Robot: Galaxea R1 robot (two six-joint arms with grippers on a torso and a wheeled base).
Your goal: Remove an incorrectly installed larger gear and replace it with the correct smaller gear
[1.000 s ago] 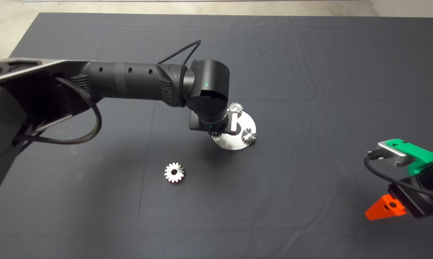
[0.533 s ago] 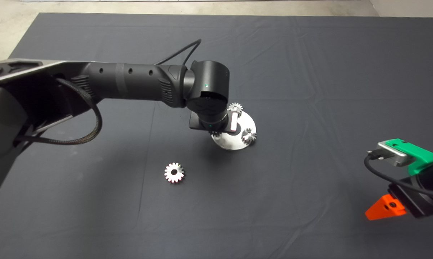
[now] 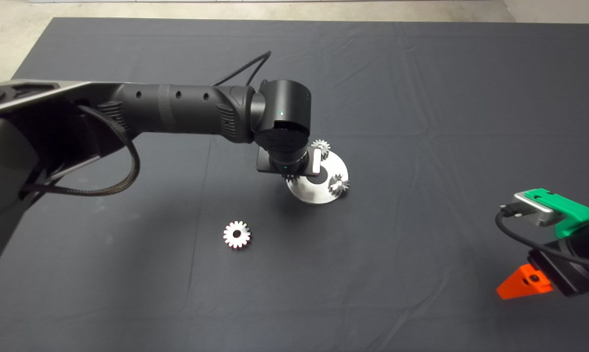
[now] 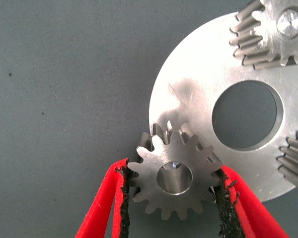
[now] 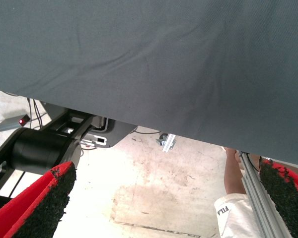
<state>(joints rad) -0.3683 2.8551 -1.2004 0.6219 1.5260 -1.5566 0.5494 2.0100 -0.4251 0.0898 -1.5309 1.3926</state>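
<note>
Mat (image 3: pixel 421 98): dark, creased, covered the whole table.
Plate (image 3: pixel 318 194): round, silver, lay flat mid-mat, with a big round hole (image 3: pixel 318 177) through its centre.
Far gear (image 3: pixel 320 145): small, sat at the plate's far edge.
Right gear (image 3: pixel 338 184): small too, sat at the plate's right edge, well apart from the first.
Floor (image 3: pixel 10 44): pale concrete showed beyond the mat's far-left corner.
Leg (image 5: pixel 233 173): a person stood past the mat's edge, in white shorts (image 5: pixel 231 218), beside a metal rail (image 5: pixel 253 198).

"fila" on a person's white shorts (image 5: pixel 228 213), nothing else readable
</note>
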